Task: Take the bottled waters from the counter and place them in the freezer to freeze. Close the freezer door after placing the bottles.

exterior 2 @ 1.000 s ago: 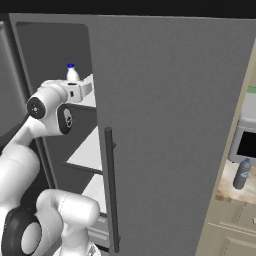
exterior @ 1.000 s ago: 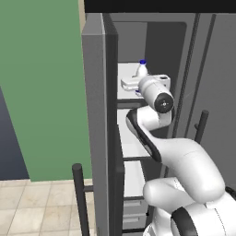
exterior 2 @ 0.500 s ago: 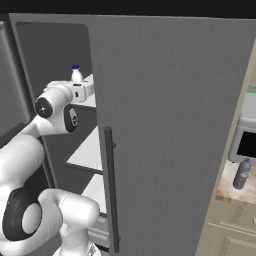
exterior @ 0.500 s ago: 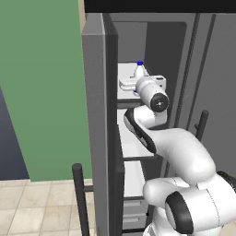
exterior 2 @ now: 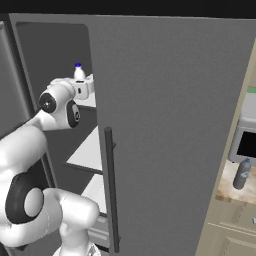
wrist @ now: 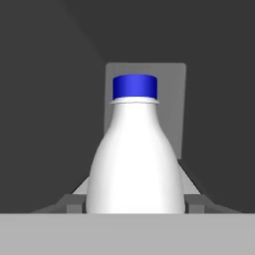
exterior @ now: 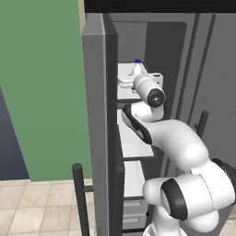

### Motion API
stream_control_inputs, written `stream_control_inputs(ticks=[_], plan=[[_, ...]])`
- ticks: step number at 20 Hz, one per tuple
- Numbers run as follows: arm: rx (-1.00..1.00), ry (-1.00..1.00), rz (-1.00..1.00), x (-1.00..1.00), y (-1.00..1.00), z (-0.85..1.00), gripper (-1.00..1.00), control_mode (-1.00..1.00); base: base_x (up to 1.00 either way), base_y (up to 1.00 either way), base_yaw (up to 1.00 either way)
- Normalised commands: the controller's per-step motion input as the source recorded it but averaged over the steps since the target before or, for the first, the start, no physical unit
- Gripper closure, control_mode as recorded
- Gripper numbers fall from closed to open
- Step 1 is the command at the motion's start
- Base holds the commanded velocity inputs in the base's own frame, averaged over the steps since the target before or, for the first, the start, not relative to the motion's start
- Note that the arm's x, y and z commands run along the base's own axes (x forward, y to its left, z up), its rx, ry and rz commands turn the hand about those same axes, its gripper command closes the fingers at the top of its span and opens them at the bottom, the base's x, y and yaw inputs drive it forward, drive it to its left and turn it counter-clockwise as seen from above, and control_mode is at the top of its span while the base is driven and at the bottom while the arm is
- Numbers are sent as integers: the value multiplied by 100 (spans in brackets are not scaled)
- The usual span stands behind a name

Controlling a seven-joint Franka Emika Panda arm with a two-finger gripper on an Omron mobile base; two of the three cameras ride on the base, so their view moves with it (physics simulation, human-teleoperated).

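Grey fridge panels take up most of what I see from the base, with a green wall off to the left and the freezer (exterior: 138,50) standing open in front of me, its white shelves (exterior: 133,140) stacked inside. My arm reaches in to the top shelf, and the tool (exterior 2: 86,88) sits at the white bottle (wrist: 135,159), which stands upright there, long axis vertical, blue cap (wrist: 135,87) pointing up. From the hand camera the bottle's body sits squarely between the two fingers (wrist: 73,203), which flank its base on either side. I read that as the tool closed partway around the bottle, gripping it, though I cannot see whether its base already rests on the shelf.

As for progress, I judge the first bottle is still being carried to its place and is not yet ready for releasing. The grey translucent bottle (exterior 2: 242,174) stands upright on the tabletop (exterior 2: 235,192) far to the right, in front of a microwave (exterior 2: 246,137), also with its cap up. So one bottle is left to fetch and shelve, and the freezer door (exterior: 94,138), swung wide with its dark bar handle (exterior: 79,198) towards me, is not yet shut.
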Motion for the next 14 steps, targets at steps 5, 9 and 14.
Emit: stream_control_inputs(ticks=[5,9,14], plan=[[0,0,0,32,-3,-25,100,-100,0,0,0],[0,0,0,31,-14,-26,100,-100,0,0,0],[0,0,0,36,-14,-25,100,-100,0,0,0]])
